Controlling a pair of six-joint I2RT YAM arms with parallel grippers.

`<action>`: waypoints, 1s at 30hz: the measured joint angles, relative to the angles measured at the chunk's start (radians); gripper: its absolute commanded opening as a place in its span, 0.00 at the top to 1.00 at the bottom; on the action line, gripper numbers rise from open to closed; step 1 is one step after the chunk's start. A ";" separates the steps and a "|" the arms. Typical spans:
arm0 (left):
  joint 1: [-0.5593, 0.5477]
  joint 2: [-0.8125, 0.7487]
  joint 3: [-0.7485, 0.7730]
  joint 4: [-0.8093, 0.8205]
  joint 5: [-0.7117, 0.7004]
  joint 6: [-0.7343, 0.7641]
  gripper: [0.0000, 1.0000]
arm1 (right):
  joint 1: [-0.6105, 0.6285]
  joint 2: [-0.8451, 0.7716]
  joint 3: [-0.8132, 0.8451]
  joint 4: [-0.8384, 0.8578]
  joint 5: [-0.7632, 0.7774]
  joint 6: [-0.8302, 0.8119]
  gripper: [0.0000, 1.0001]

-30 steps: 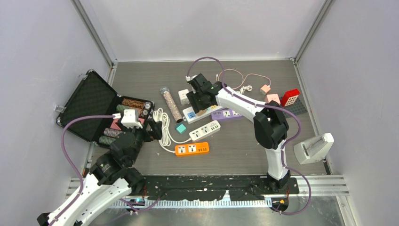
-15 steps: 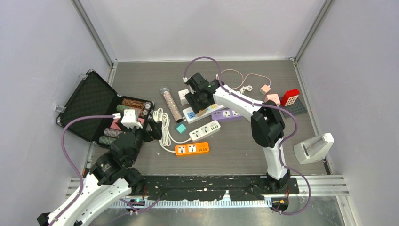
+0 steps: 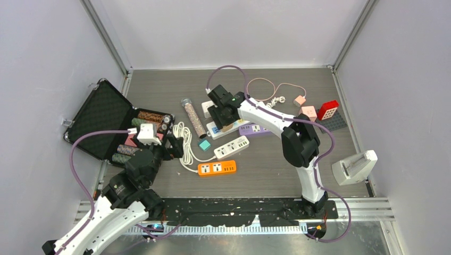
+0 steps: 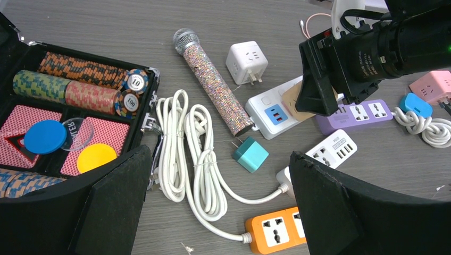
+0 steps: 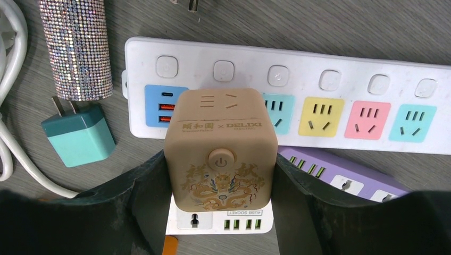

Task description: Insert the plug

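Clamped on a tan cube [image 5: 220, 133], the right hand [image 5: 219, 162] pinches it by two opposite sides, the button face turned up toward the wrist camera. The cube hangs over the white strip [image 5: 345, 87], covering the spot between its blue USB panel and the first teal socket; whether its prongs touch the strip cannot be told. Just beside the white strip lies a purple strip [image 5: 340, 175], and to the other side a teal adapter [image 5: 78, 139] and a glittery mic [image 5: 77, 48]. Well apart, near the open case [image 4: 16, 53], the left hand [image 4: 220, 156] hovers with fingers spread and holding nothing, above a coiled white cord [image 4: 181, 149] and an orange strip [image 4: 274, 231] on the tabletop [image 3: 266, 159].
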 measured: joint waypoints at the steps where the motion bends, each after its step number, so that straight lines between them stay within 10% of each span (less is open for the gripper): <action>1: 0.000 -0.001 0.000 0.000 0.000 0.000 0.00 | 0.000 0.000 0.000 0.001 0.003 0.013 0.95; 21: 0.000 -0.098 -0.019 -0.027 0.014 -0.036 0.00 | -0.011 0.012 -0.086 0.146 0.020 0.076 0.95; 23: 0.000 -0.098 -0.019 -0.028 0.016 -0.035 0.00 | -0.010 0.005 -0.097 0.159 0.027 0.084 0.85; 26: 0.000 -0.097 -0.018 -0.032 0.016 -0.035 0.00 | -0.008 0.000 -0.095 0.159 0.034 0.092 0.35; 30: 0.000 -0.087 -0.014 -0.057 0.021 -0.035 0.00 | -0.010 0.000 -0.069 0.116 0.024 0.099 0.08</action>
